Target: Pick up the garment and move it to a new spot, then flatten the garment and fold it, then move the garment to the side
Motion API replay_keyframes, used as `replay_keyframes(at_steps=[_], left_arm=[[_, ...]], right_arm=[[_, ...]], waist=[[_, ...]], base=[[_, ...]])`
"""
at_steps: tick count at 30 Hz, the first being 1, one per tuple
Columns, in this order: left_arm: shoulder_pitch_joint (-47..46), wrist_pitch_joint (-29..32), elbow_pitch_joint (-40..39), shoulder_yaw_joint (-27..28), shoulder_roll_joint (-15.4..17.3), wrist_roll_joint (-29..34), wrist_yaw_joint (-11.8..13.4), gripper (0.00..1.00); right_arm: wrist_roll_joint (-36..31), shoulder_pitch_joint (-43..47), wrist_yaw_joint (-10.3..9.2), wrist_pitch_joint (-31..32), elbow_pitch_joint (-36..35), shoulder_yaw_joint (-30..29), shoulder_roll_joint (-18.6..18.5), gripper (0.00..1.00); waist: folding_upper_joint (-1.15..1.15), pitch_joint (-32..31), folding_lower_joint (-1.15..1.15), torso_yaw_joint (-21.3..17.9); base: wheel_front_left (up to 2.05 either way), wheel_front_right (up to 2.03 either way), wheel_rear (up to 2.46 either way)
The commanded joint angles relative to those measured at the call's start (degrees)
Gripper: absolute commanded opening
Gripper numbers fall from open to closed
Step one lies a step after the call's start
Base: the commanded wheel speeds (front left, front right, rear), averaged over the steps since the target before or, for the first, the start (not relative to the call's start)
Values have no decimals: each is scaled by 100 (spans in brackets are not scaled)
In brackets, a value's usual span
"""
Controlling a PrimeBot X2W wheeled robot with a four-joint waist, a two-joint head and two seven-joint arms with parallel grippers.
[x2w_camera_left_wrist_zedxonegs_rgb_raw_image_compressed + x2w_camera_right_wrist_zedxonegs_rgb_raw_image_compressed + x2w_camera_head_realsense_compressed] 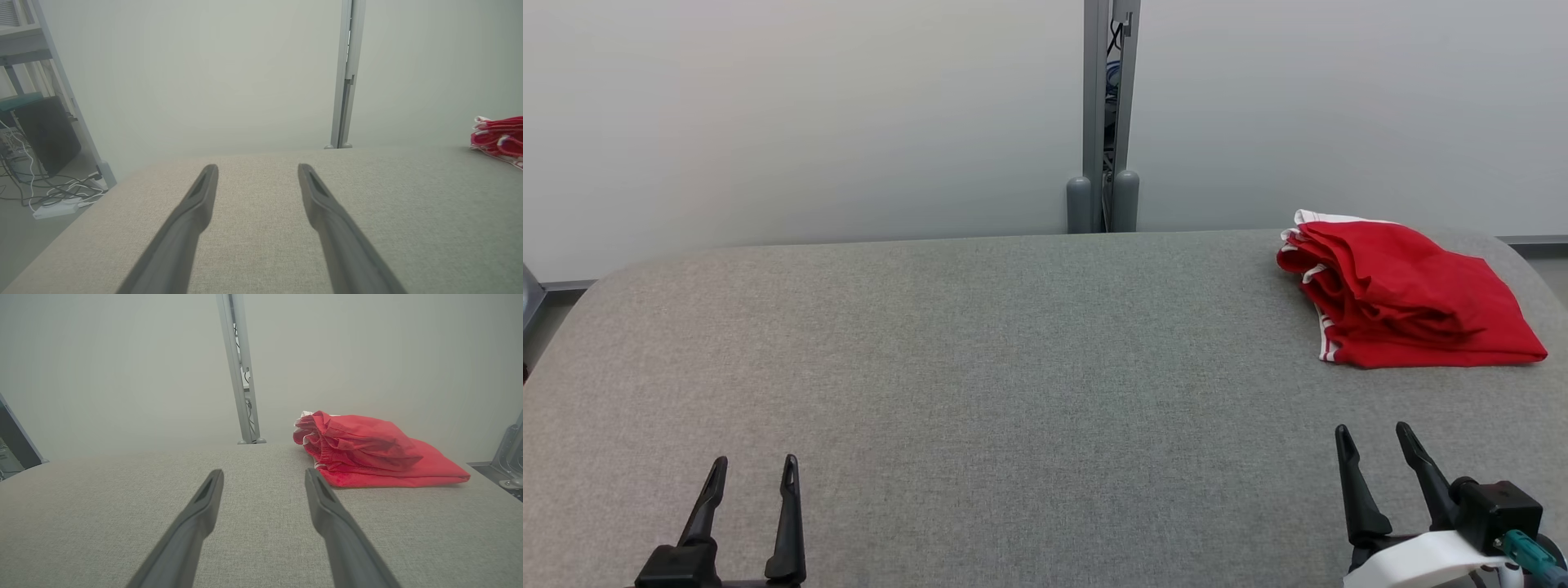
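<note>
The worktop [1013, 367] is a broad slab covered in grey woven cloth, matte and finely flecked, with rounded corners; behind its far edge stand pale, smooth panels [809, 122] joined by a grey metal post [1096, 114] on two rounded feet.

The garment [1409, 294] lies at the far right corner of the worktop; it is soft red cloth with narrow white trim, folded into a loose, layered stack, roughly wedge-shaped, thicker at its left end, where a gathered, puckered band shows (clearest in the right wrist view), and thinning to a flat point at the right.

The right gripper [1372, 429] hovers over the near right edge, its two long dark fingers tapering to slotted tips and spread apart, holding nothing; a white shell and a teal plug sit at its wrist. The garment lies beyond it towards the far edge, apart from the fingertips and a little to the right of the line they point along; bare grey cloth shows between them.

The left gripper [754, 461] stands at the near left edge, of the same dark, tapered make, its fingers likewise spread and empty; the garment is well apart from it, across the worktop at the opposite far corner, and shows in the left wrist view as a red, white-edged bundle at the right border.
</note>
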Motion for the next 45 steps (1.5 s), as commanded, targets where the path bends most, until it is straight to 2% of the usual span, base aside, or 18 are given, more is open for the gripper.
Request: replay_keyframes(at_steps=[1,8,9,13,22,45], left_arm=[[23,-24,-43,17,12,-29,20,100],[53,-24,-143,22,7,-35,-11,100],[7,2,-105,-1,-8,-34,-9,0],[62,58,123,-2,-86,-88,-12,0],[-285,256,317,-20,-94,-1277,-94,0],[-892,549,632,-119,-109,-3464,-247,0]], right_arm=[[25,-51,-2,-3,0,-2,-17,100],[38,-69,-2,-2,11,2,-17,100],[10,1,-1,0,28,9,2,0],[59,132,-1,33,219,-3,63,0],[1103,-145,-1,446,294,-236,52,0],[3050,-623,-1,1153,410,-596,17,0]], waist=[[0,7,0,3],[0,28,0,24],[0,28,0,22],[0,32,0,20],[0,71,0,26],[0,157,0,41]], base=[[0,0,0],[0,0,0],[0,0,0],[0,0,0],[0,0,0],[0,0,0]])
